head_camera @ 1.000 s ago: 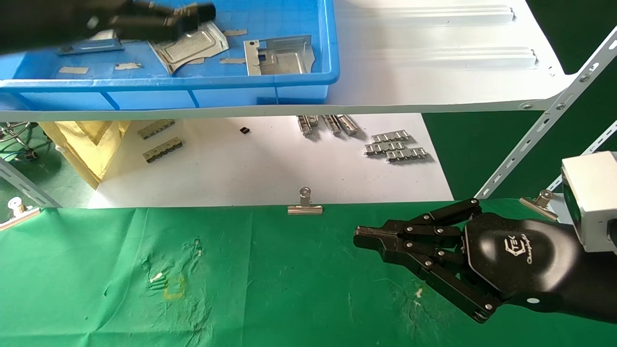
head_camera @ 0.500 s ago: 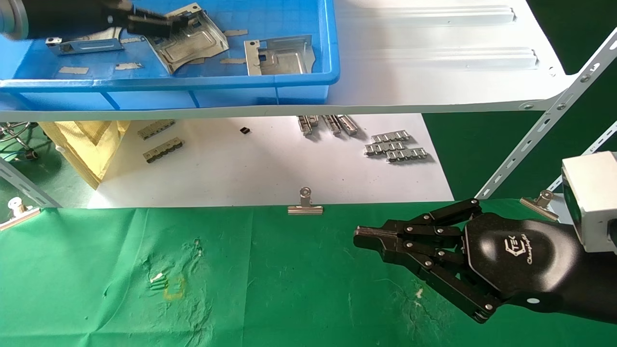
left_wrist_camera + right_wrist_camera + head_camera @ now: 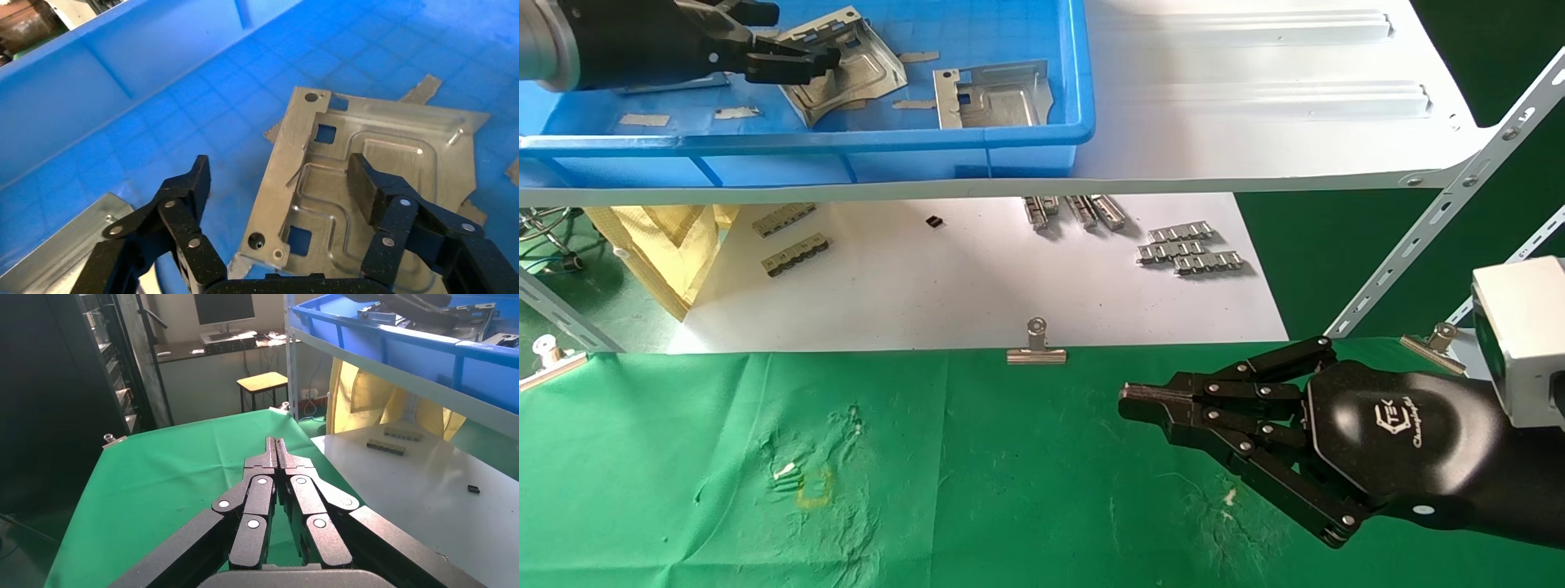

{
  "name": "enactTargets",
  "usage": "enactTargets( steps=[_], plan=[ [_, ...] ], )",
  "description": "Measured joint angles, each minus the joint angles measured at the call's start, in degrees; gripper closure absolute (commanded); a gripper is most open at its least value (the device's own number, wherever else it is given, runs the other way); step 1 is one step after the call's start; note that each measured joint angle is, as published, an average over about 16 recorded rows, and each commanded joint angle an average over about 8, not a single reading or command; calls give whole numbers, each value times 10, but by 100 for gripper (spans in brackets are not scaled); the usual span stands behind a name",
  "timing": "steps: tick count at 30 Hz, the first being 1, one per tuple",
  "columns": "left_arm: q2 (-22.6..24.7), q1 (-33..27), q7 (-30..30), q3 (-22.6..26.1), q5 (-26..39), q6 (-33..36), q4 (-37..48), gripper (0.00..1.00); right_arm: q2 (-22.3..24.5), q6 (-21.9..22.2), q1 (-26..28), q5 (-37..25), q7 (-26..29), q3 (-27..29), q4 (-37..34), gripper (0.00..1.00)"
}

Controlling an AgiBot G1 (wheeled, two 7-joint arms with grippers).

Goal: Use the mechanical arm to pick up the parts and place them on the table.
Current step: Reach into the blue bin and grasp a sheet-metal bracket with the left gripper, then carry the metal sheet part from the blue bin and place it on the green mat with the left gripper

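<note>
The left claw is reaching into the blue bin on the white shelf, its fingers spread wide over a silvery plate. This plate is showing embossed ridges, square cutouts, small holes and a folded flange, and is lying tilted on the bin floor near the middle. A second plate is sitting to its right, near the bin's right wall. The right claw is hovering with fingers pressed together over the green worktop, whose left half is lying open.
</note>
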Motion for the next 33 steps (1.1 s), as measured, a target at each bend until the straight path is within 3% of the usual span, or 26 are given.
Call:
enactTargets(
  steps=[1,20,27,33],
  plan=[
    [1,0,3,-1,-1,-3,1,100,0,0,0,0,0,0,0,0],
    [4,0,50,-21,-29,-34,13,100,0,0,0,0,0,0,0,0],
    [-7,-8,67,-32,-45,2,7,100,0,0,0,0,0,0,0,0],
    [-29,-18,86,-44,-65,80,-4,100,0,0,0,0,0,0,0,0]
  ],
)
